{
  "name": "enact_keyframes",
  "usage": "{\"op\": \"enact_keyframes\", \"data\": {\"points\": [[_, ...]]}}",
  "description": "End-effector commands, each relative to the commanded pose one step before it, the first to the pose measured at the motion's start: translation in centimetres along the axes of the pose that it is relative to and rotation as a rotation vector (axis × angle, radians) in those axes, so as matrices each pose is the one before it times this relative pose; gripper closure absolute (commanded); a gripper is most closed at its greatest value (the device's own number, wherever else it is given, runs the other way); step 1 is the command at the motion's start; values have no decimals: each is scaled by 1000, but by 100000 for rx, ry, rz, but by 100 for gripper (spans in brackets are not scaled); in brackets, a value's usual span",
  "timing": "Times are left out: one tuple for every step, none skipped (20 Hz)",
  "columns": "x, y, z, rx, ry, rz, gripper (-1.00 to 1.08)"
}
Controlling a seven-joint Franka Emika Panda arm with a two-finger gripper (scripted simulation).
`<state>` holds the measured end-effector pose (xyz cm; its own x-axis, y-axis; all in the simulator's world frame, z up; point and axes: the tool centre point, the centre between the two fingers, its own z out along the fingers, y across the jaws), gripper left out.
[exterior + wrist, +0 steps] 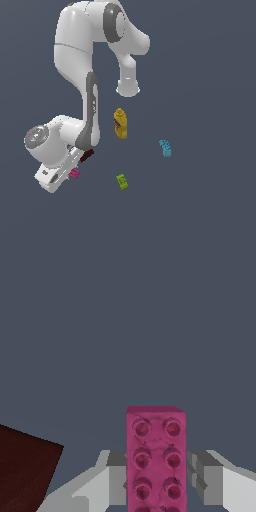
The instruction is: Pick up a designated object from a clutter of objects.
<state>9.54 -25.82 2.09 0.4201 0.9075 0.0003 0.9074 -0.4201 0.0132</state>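
The magenta-pink studded brick (156, 456) lies lengthwise between my gripper's (156, 478) two grey fingers (116, 478), and the pads meet both of its long sides. In the exterior view the brick (74, 173) peeks out beside the white hand, and the gripper (71, 173) is low at the exterior view's left. I cannot tell whether the brick is off the floor. The dark brown brick (87, 155) lies just beside the hand, and its corner shows in the wrist view (25, 471).
A yellow bottle (120, 123) stands behind the hand toward the middle. A lime-green brick (122, 181) lies to the exterior view's right of the hand, and a cyan brick (165, 148) lies farther right. The arm's links tower over the exterior view's left.
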Motion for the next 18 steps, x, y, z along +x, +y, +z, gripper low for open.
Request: {"op": "enact_keyframes", "data": {"points": [[-28, -478, 883, 1321, -60, -16, 108], [0, 0, 0, 0, 0, 0, 108], [0, 0, 0, 0, 0, 0, 108], [0, 0, 0, 0, 0, 0, 108], [0, 0, 0, 0, 0, 0, 108], [0, 0, 0, 0, 0, 0, 108], [0, 0, 0, 0, 0, 0, 108], [0, 0, 0, 0, 0, 0, 108], [145, 691, -1182, -1975, 36, -133, 108], [22, -11, -19, 0, 0, 0, 108], [66, -32, -57, 0, 0, 0, 108], [111, -54, -95, 0, 0, 0, 108], [156, -76, -134, 0, 0, 0, 108], [205, -98, -147, 37, -31, -3, 108], [250, -121, -215, 0, 0, 0, 108], [299, -145, -257, 0, 0, 0, 108], [353, -169, -274, 37, -32, -4, 108], [402, -195, -345, 0, 0, 0, 108]]}}
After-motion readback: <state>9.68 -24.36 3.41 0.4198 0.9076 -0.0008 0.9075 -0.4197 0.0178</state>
